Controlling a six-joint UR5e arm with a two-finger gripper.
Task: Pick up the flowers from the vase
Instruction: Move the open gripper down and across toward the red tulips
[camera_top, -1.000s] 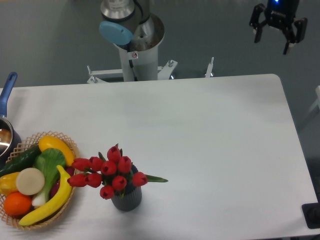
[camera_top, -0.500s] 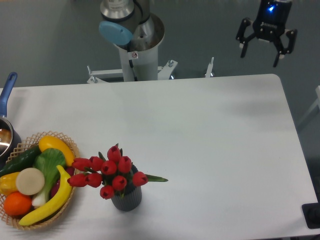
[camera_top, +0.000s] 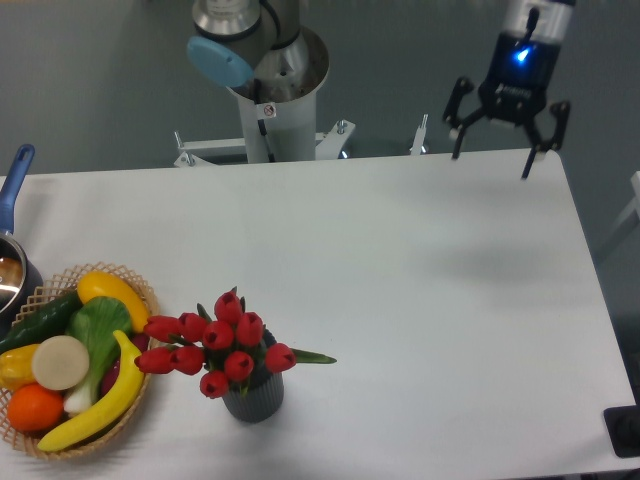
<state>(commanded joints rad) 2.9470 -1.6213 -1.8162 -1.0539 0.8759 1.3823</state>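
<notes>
1. The gripper (camera_top: 491, 158) hangs with its fingers spread wide, holding nothing, over the table's (camera_top: 420, 280) far edge.
2. The red tulips (camera_top: 222, 345) stand in the dark ribbed vase (camera_top: 254, 398), near the fruit basket (camera_top: 140, 292).
3. It should move left and toward the front to reach the tulips.

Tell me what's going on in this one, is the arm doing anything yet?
Nothing is being held yet. The gripper is open and empty, up over the table's far right edge. The flowers, a bunch of red tulips, sit untouched in the vase near the front left, beside a wicker basket of fruit and vegetables. A blue-handled pot pokes in at the left edge. The pick has not started.
</notes>
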